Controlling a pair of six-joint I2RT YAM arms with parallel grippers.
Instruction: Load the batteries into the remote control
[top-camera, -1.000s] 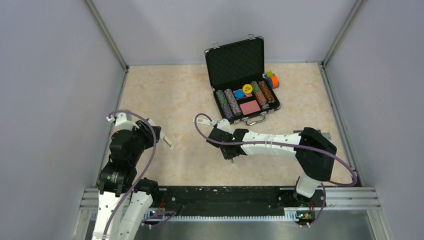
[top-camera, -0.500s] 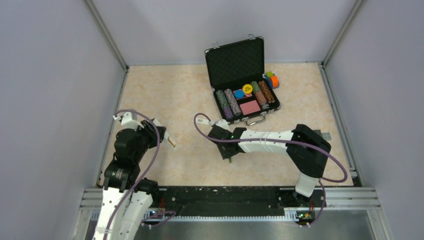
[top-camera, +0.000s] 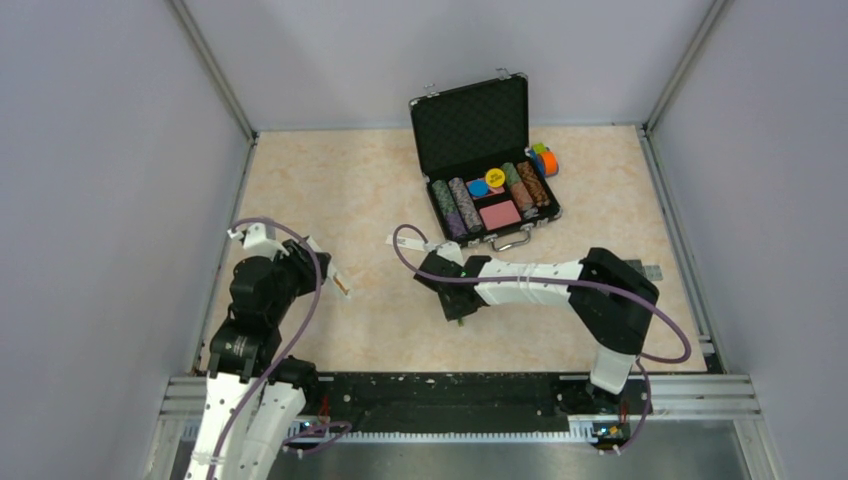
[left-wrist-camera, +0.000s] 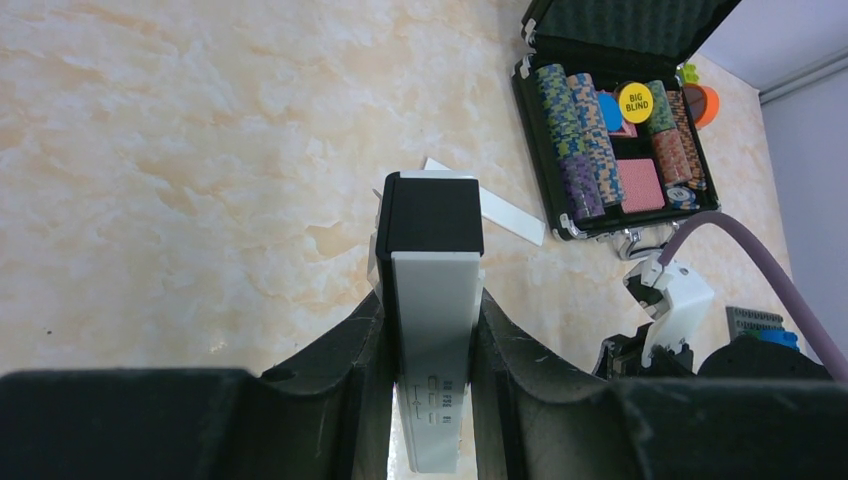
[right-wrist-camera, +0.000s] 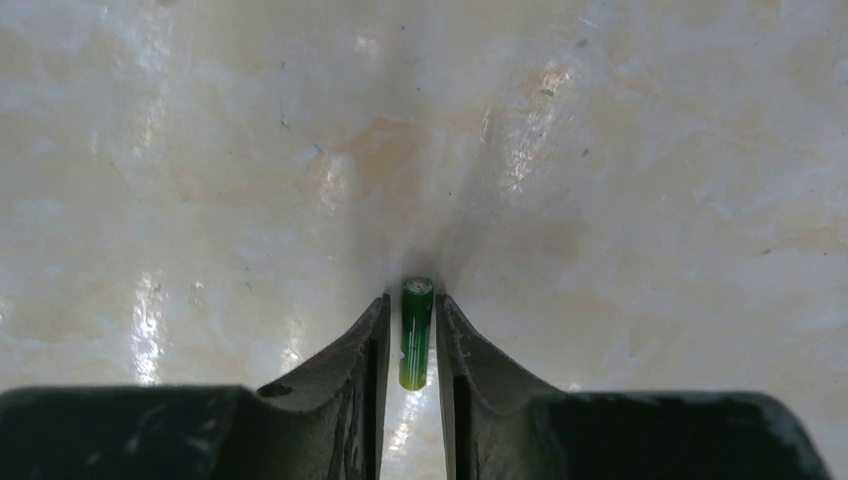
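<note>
The right gripper (right-wrist-camera: 412, 305) is closing on the green battery (right-wrist-camera: 416, 335) at its thin sides, low over the table (right-wrist-camera: 620, 150). The left gripper (left-wrist-camera: 430, 318) squeezes the remote control (left-wrist-camera: 436, 290), well apart. That tiny, round battery could twist or pop out if the pinch slips

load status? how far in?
Done: the remote's pickup. Left jaws are shut on the remote and right jaws are still closing on the green battery. In hand: nothing is mating yet, and the arms sit apart in the top view. Left: pick up the green battery, bring the arms together, seat this battery, then the second, which no view shows.
</note>
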